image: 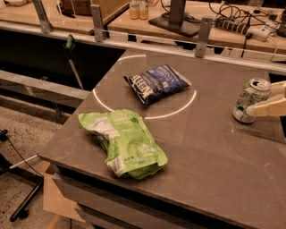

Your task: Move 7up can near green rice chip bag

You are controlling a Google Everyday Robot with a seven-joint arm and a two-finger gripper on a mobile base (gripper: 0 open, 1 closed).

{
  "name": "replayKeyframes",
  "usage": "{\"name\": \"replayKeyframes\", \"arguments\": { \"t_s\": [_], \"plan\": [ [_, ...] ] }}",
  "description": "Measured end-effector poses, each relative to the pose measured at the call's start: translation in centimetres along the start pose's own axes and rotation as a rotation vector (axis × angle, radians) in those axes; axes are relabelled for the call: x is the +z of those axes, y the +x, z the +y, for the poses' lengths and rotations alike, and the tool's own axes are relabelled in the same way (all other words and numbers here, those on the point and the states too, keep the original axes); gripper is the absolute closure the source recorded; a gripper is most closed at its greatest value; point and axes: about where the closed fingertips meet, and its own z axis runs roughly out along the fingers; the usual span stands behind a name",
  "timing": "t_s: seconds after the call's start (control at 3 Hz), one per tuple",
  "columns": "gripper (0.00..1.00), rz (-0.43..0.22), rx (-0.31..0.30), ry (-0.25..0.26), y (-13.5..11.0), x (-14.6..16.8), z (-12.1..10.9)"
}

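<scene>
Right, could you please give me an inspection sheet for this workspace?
Surface: brown table with a white ring marked on it.
Job's things: can upright near the right edge; green bag lying front left, well apart from it.
Clutter: blue chip bag inside the ring.
Pincer: at the right edge, level with the can.
Cables: power strip and leads on the far bench.
Surroundings: bottles and a stand base on that bench.

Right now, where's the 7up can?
In the camera view the 7up can stands upright at far right of the table, right of the dark blue chip bag, with the gripper at it; the green rice chip bag lies front-left.
</scene>
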Motion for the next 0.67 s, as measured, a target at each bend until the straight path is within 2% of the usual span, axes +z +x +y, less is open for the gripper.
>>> {"name": "replayKeyframes", "arguments": {
  "t_s": [0.33,0.67],
  "plan": [
    [0.70,-0.013,-0.006,-0.093,-0.34,3.12,1.50],
    [0.95,-0.013,-0.007,-0.092,-0.39,3.20,1.44]
  ]
}}
